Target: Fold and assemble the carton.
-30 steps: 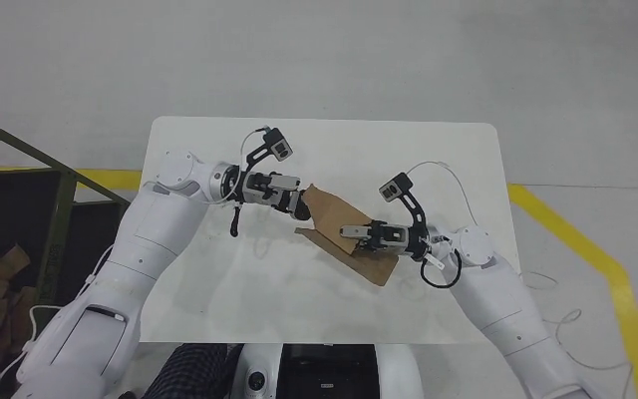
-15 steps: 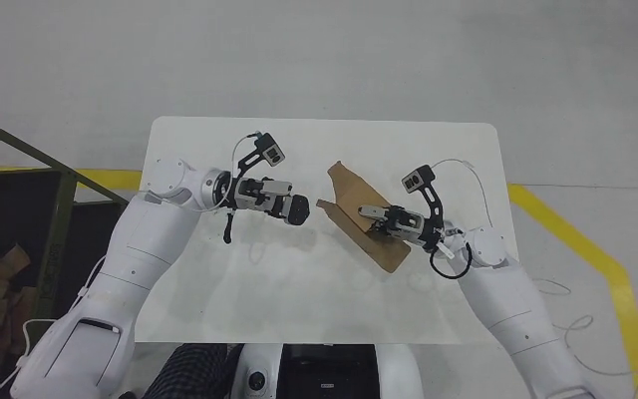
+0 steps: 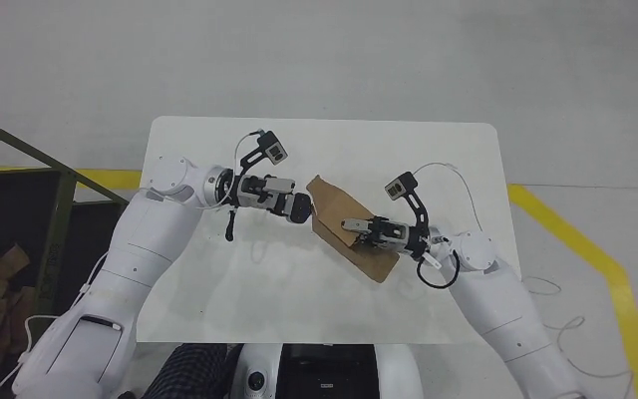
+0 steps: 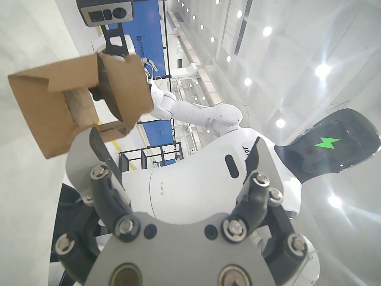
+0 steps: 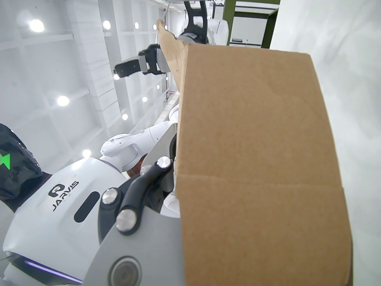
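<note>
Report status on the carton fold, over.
Right gripper shut on carton. Left gripper open, empty, at carton's other end. Carton opened into a tube, end flaps not yet closed.

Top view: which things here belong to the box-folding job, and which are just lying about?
Job: carton; right end effector gripping it; left end effector open beside it.
Just there: white table; green rack; yellow floor line.
</note>
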Controlling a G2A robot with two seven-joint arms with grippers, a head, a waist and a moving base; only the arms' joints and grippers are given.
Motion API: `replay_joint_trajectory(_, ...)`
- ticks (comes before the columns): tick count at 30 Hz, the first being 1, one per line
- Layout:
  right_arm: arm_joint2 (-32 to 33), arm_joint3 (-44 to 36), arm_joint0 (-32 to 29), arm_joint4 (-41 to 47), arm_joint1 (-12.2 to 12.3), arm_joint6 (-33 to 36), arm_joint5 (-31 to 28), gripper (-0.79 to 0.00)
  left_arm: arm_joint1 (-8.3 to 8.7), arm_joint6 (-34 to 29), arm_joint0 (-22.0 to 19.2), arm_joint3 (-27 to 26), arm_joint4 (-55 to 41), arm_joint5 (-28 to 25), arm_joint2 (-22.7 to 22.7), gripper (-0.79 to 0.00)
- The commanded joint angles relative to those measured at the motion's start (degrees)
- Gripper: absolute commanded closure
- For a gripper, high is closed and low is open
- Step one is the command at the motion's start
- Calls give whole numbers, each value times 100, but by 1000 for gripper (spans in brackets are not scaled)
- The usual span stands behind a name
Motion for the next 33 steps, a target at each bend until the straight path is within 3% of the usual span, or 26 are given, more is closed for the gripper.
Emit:
replay_joint_trajectory(1,-43,-53,-13,-33,-7,27,-7,0,-6,-5,-13,14,6,1,8,-785)
replay_joint_trajectory(16,-116,-120,5,-32,-23,257,23,0,-40,-78,-52,-27,-5,10,54,-785)
replay_joint_trajectory(33,-183,616,408,406,-77,1092,-121,0,-79,-78,-199,-69,-118,121,455,-785)
